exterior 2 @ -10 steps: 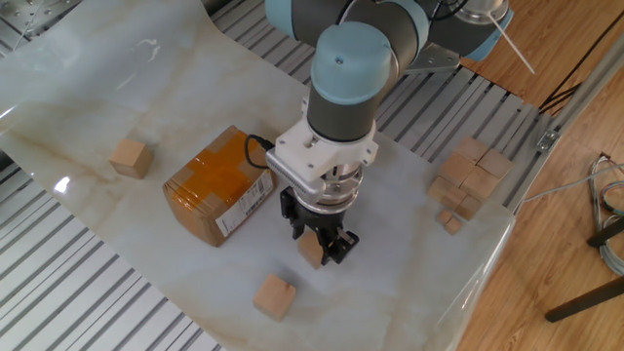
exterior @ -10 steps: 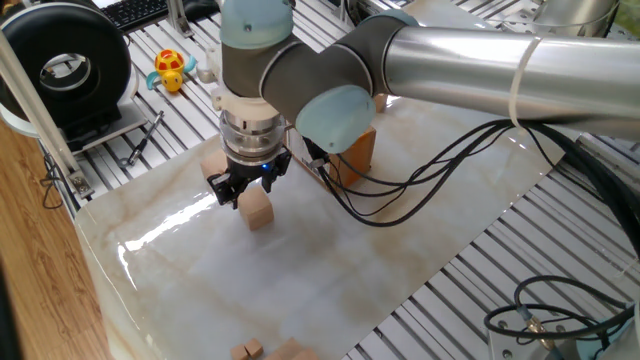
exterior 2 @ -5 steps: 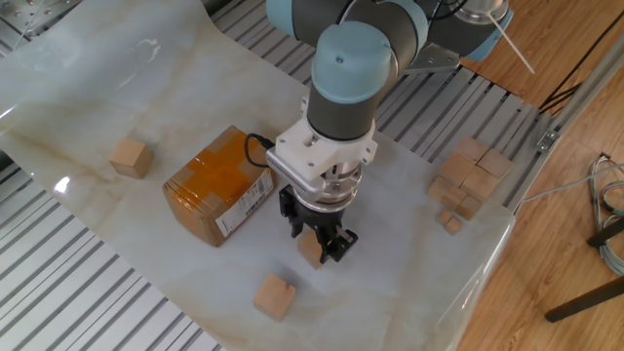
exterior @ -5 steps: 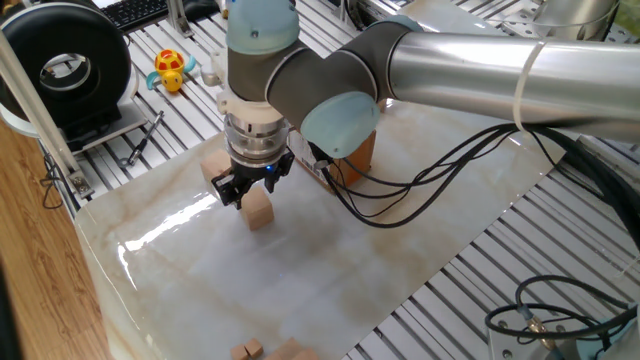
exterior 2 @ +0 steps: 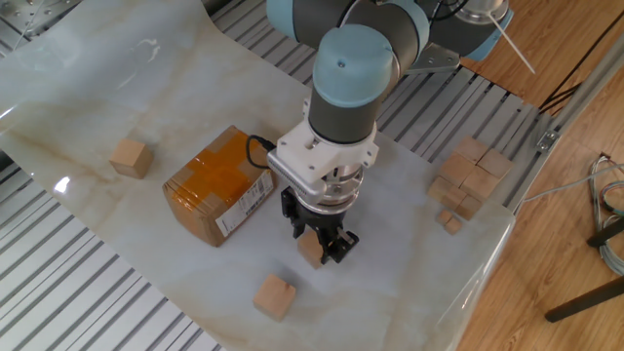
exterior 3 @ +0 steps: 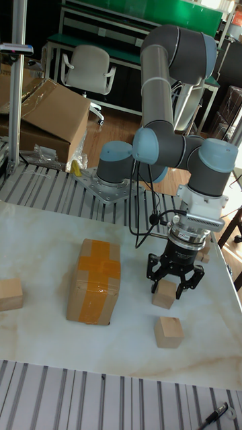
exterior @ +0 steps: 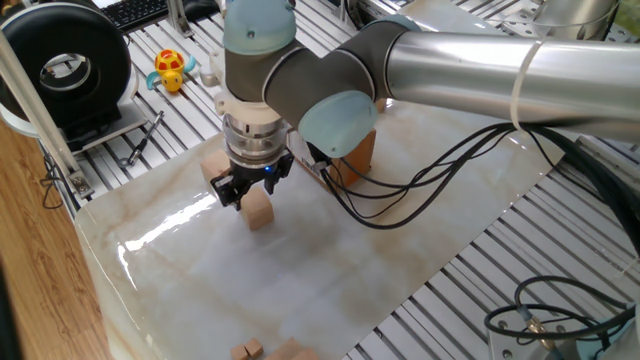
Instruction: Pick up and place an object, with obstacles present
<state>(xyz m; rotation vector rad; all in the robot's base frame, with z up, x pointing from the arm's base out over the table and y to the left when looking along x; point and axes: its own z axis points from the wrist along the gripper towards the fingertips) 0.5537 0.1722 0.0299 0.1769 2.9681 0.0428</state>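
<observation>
A: Which cube sits closest to the lens in the tall fixed view?

B: A loose wooden cube (exterior 3: 168, 332), low and just right of centre on the pale marbled surface (exterior 3: 40, 342). Directly above it in the frame, the tool (exterior 3: 175, 282) points straight down with its dark fingers (exterior 3: 156, 283) set on either side of a second cube (exterior 3: 164, 294).

A: Is that second cube gripped?

B: The fingers straddle it closely, and it appears to rest on the surface. Whether they press on it, I cannot tell. In the other fixed view the same cube (exterior 2: 311, 250) shows between the fingers at lower centre, under the tool (exterior 2: 320, 244), with the loose cube (exterior 2: 275, 296) below it.

A: And the obstacle?

B: The brown cardboard box (exterior 3: 93, 281), orange tape across its top, stands left of centre, apart from the tool. In the other fixed view its white barcode label (exterior 2: 246, 203) faces the tool. Another cube (exterior 3: 10, 294) lies at the left edge.

A: Further back?

B: In one fixed view, a yellow toy (exterior: 170, 69) rests on the slatted rails at upper left. In the other fixed view, a cluster of cubes (exterior 2: 466, 178) sits at the right edge of the surface.
</observation>
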